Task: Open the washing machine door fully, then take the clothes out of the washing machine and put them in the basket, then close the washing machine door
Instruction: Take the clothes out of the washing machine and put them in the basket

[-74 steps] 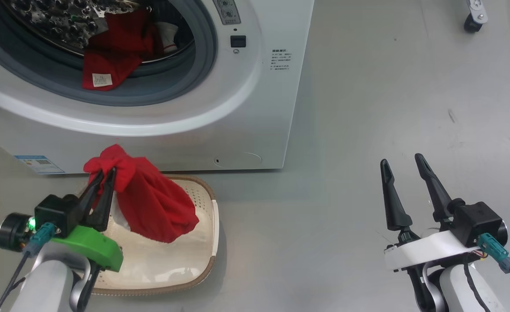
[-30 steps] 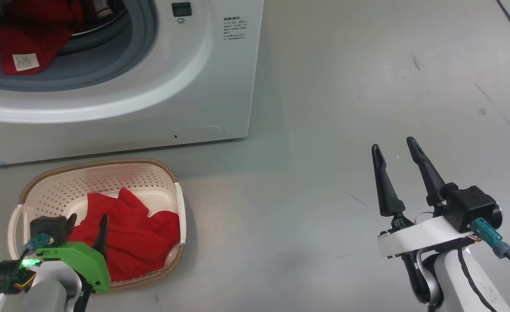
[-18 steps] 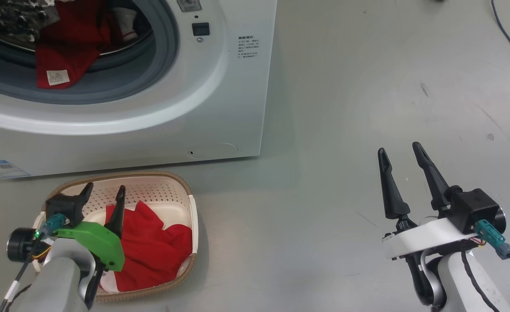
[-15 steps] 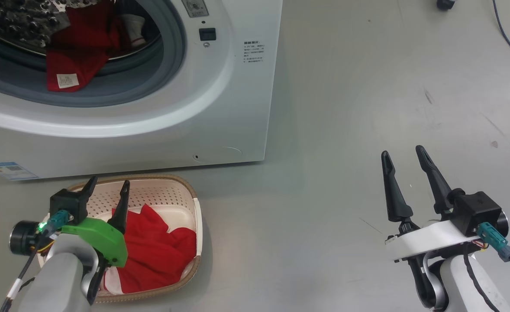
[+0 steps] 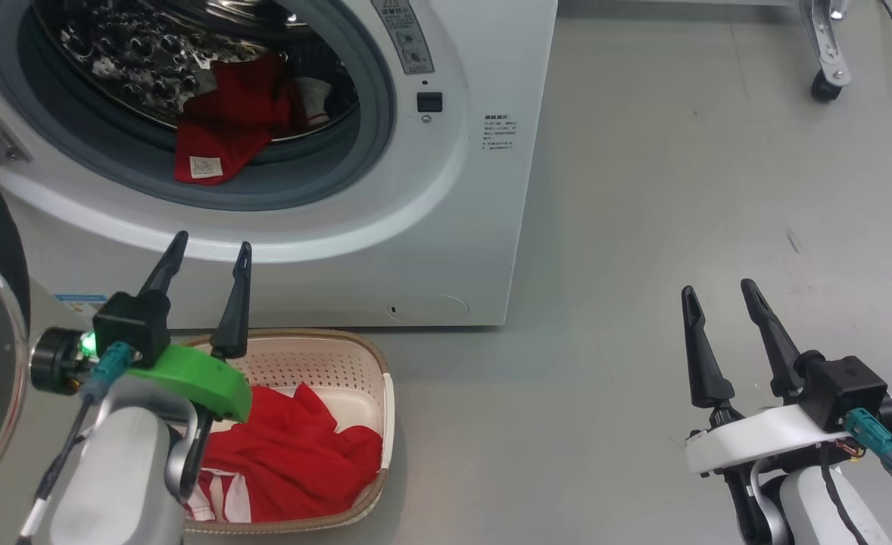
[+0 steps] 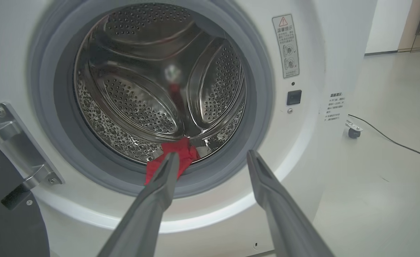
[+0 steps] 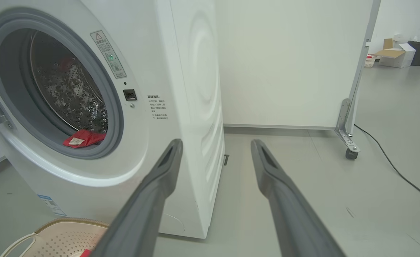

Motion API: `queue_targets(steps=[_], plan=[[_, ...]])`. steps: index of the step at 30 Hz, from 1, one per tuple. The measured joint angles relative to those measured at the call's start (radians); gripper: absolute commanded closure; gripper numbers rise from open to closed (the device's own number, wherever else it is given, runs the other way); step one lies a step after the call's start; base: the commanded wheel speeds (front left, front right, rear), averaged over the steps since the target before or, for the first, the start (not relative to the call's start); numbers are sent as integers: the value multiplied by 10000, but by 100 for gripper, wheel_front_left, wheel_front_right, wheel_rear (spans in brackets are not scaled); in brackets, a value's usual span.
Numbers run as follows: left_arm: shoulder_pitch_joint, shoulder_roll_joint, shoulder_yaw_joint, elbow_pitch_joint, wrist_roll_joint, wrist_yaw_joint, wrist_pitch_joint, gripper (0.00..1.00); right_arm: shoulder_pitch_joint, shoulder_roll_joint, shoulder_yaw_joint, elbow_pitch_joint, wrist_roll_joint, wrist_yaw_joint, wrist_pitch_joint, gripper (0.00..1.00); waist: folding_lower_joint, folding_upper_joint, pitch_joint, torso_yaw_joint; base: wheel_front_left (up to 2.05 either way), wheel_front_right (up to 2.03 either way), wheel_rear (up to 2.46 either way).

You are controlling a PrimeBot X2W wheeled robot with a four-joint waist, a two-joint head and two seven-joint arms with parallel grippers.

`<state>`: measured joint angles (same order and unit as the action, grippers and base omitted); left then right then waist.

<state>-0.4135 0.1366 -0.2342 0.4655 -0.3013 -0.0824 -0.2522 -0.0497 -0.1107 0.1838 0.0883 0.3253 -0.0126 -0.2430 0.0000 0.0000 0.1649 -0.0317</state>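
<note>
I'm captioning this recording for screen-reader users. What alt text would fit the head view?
An open white washing machine holds a red garment at its opening, while more red clothes lie in a cream basket before it. The left gripper hovers open near the basket, pointing toward the machine; the right gripper hangs open over grey floor.
</note>
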Motion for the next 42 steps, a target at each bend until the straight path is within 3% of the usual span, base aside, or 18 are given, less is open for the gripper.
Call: queue_targets(steps=[6, 21, 42], plan=[[1020, -362, 119, -709, 117, 263, 0, 0, 235, -6, -15, -10, 0, 0, -2, 0, 0, 0, -444, 270, 0, 0, 0], [2714, -510, 178, -1939, 456, 596, 0, 0, 732, -23, -2, -190, 4, 8, -4, 0, 0, 0, -1059, 655, 0, 0, 0], [3391, -581, 244, -2592, 560, 675, 0, 0, 803, -88, 6, -364, 2, 6, -4, 0, 0, 0, -1039, 540, 0, 0, 0]])
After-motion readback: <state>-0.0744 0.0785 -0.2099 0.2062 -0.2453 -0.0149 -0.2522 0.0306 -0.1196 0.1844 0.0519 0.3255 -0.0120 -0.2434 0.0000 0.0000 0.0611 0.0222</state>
